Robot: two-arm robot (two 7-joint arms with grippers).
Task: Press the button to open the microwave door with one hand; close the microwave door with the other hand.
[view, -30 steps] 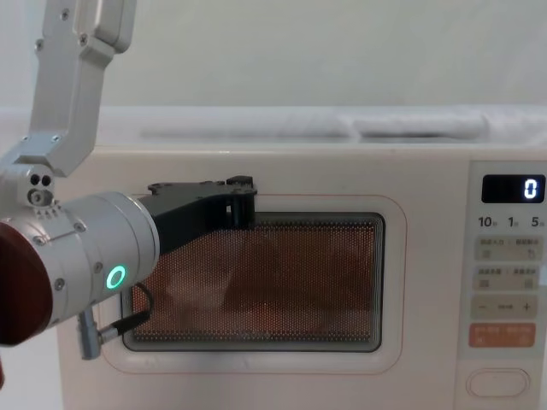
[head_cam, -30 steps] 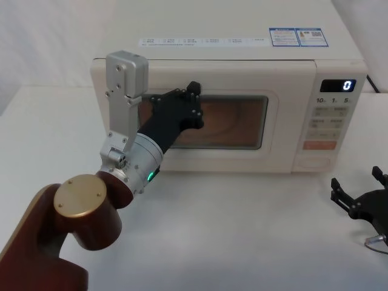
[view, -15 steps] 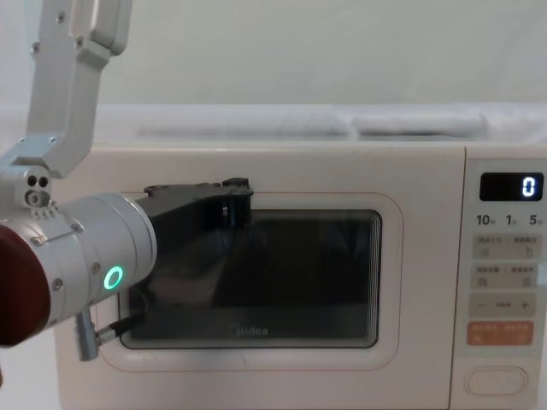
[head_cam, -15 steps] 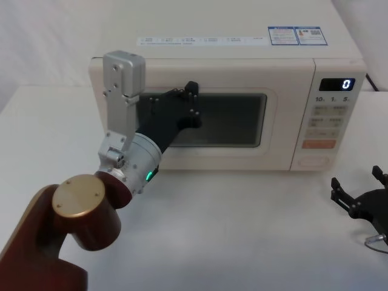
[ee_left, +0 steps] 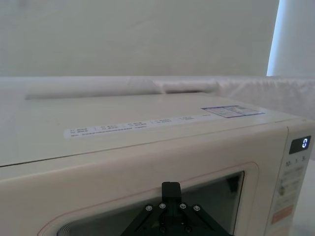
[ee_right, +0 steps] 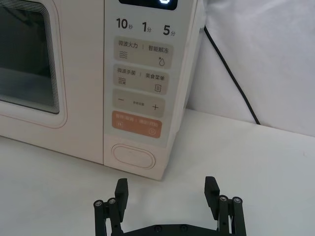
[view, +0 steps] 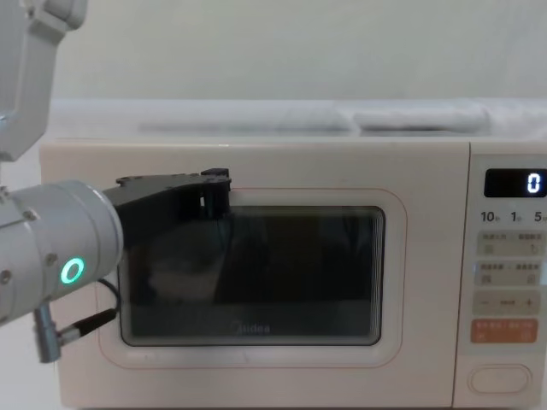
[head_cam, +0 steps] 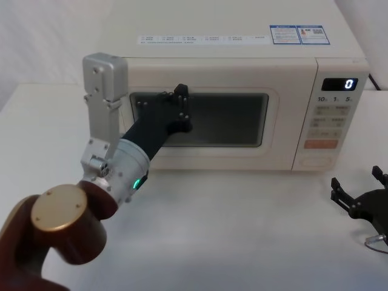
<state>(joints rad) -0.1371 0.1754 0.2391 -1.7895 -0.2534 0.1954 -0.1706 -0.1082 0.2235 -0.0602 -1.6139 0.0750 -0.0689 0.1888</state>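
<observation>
The microwave door (head_cam: 212,82) is flush with the cream oven front, its mesh window (view: 291,273) dark. My left gripper (head_cam: 182,106) sits in front of the window's upper left part, fingers together (ee_left: 171,189); whether it touches the door is unclear. It also shows from the side (view: 215,184). The button (ee_right: 132,156) is the wide blank pill at the foot of the control panel, seen too in the head view (head_cam: 314,162) and the chest view (view: 498,378). My right gripper (ee_right: 167,189) rests open on the table just before the button, holding nothing, low at the right (head_cam: 359,182).
The microwave stands on a white table (head_cam: 242,230). Its display (head_cam: 338,84) reads 0. An orange key (ee_right: 136,125) sits right above the button. A black power cord (ee_right: 231,73) runs down behind the oven's right side.
A second ago the oven's inside was lit behind the window; the light is now off and the door is flush. My left gripper has shifted left along the door. The right gripper stayed put.
</observation>
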